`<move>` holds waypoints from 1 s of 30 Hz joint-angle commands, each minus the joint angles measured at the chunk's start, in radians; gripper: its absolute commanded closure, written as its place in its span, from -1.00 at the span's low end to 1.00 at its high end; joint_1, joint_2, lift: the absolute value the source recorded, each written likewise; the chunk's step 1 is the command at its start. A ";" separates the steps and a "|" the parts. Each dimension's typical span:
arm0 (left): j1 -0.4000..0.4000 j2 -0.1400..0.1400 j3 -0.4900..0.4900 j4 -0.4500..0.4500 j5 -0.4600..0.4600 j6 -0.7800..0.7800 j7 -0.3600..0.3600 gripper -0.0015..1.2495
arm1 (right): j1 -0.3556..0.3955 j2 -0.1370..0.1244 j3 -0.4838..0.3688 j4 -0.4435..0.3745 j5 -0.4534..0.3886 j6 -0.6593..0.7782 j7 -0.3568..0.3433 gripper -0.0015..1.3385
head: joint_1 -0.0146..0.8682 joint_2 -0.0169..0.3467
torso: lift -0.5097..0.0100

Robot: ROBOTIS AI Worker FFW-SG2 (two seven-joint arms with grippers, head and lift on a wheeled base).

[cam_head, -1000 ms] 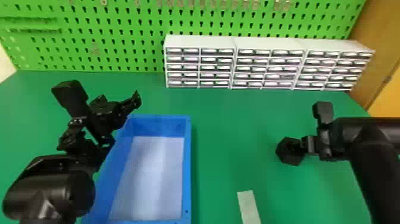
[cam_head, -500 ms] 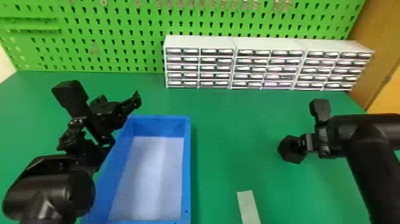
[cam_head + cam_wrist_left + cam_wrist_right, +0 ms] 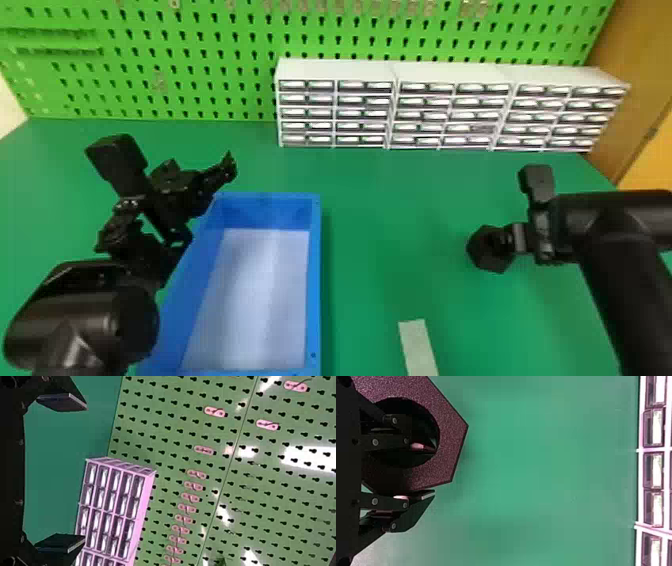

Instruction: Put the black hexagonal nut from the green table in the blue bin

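Black hexagonal nut (image 3: 484, 256) is pinched by its rim in right claw (image 3: 511, 240)

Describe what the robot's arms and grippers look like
The left arm and right arm have glossy black, rounded casings. The left gripper and right gripper are black too, with flat fingers; the right one's links carry small, round, silvery pins.

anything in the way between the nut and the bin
Only the right wall of the bin, which the nut would likely need to clear. The pale strip lies nearer the robot, off the direct path.
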 commanded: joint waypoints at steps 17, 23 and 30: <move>0.003 0.000 0.002 0.000 0.000 0.000 0.000 -0.81 | 0.066 0.007 0.034 -0.303 0.046 -0.071 0.000 0.50 | 0.60 -0.86 | 0.59; 0.003 0.000 0.002 0.000 0.000 0.000 0.000 -0.81 | 0.109 0.015 0.035 -0.409 -0.044 -0.197 0.000 0.50 | 0.60 -0.86 | 0.59; 0.005 0.000 0.005 0.000 0.000 0.000 -0.002 -0.81 | 0.146 0.025 0.037 -0.490 -0.156 -0.346 0.000 0.50 | 0.60 -0.86 | 0.59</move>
